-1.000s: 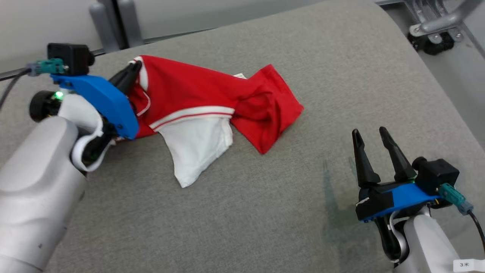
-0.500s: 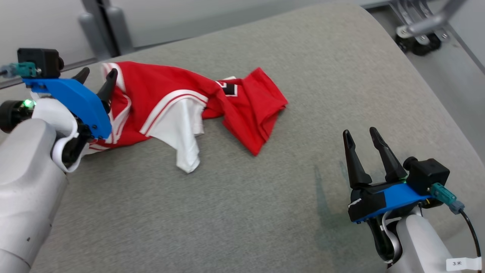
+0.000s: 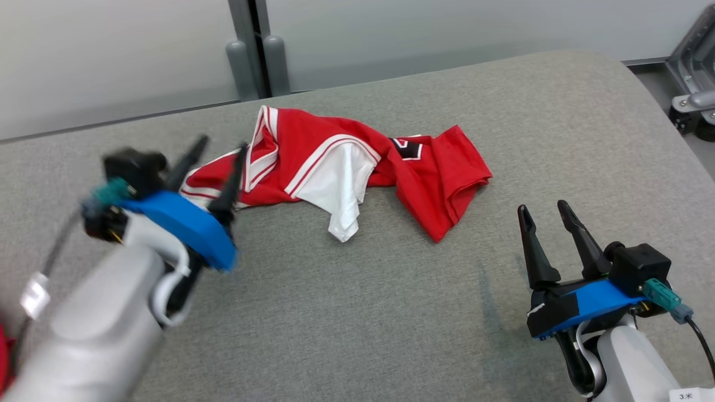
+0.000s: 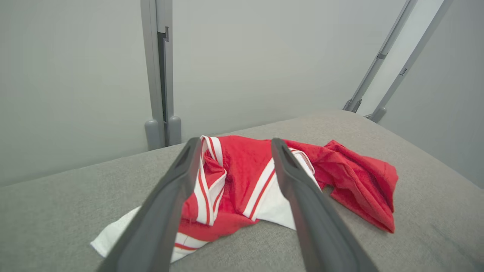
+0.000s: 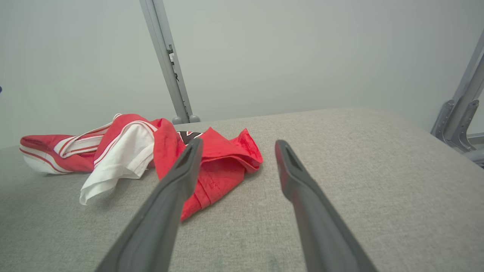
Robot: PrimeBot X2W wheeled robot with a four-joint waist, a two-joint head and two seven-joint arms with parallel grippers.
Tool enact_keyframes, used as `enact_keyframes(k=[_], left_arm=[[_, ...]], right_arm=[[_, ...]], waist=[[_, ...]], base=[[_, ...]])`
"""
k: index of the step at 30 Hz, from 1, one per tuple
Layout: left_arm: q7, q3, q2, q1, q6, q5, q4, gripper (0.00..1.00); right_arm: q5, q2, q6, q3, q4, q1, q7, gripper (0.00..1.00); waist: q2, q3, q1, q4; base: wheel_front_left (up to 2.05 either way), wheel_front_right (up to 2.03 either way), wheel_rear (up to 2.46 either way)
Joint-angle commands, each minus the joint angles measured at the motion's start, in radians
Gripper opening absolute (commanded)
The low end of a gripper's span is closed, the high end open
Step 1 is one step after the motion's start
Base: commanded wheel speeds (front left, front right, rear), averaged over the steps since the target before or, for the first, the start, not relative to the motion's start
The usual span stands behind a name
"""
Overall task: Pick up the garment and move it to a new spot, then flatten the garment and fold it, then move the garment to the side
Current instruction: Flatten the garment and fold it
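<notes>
A red and white garment lies crumpled on the grey cushioned surface, toward its far side. It also shows in the left wrist view as the garment and in the right wrist view as the garment. My left gripper is open at the garment's left end, lifted clear of the cloth with nothing between its fingers. My right gripper is open and empty, low at the right, a short way right of the red hem.
A grey wall with a vertical post stands behind the surface. A metal frame sits off the far right edge. The surface rounds off at the right. A red scrap shows at the left bottom edge.
My left gripper let go of the garment's left end, opened and pulled back toward me. The camera swung, shifting the whole picture. The right gripper kept its pose.
</notes>
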State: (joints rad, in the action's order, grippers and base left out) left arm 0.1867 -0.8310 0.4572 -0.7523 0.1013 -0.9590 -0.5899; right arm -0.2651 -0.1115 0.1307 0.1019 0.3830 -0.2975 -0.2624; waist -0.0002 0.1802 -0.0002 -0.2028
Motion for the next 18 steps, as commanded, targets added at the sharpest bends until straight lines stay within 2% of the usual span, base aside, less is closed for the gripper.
enact_keyframes(k=[1, 7, 10, 18], left_arm=[[0.017, -0.015, -0.017, 0.039, -0.020, 0.015, 0.022, 1.00], [0.038, -0.087, -0.085, 0.151, -0.088, 0.062, 0.092, 1.00], [0.023, -0.129, -0.118, 0.166, -0.104, 0.090, 0.099, 1.00], [-0.029, -0.208, -0.173, 0.091, -0.148, 0.178, -0.028, 1.00]], right_arm=[[0.002, -0.007, 0.000, -0.001, 0.000, 0.005, -0.003, 1.00], [-0.002, -0.018, 0.000, 0.000, -0.008, 0.002, -0.003, 1.00], [-0.003, -0.023, 0.000, -0.003, -0.009, 0.003, -0.003, 1.00], [-0.006, -0.012, 0.000, 0.004, -0.013, -0.020, -0.003, 1.00]], waist=[[0.0002, 0.005, 0.0002, 0.010], [0.0002, 0.014, 0.0002, 0.013], [0.0002, 0.025, 0.0002, 0.008], [0.0002, 0.063, 0.0002, -0.041]], base=[[0.00, 0.00, 0.00], [0.00, 0.00, 0.00], [0.00, 0.00, 0.00], [0.00, 0.00, 0.00]])
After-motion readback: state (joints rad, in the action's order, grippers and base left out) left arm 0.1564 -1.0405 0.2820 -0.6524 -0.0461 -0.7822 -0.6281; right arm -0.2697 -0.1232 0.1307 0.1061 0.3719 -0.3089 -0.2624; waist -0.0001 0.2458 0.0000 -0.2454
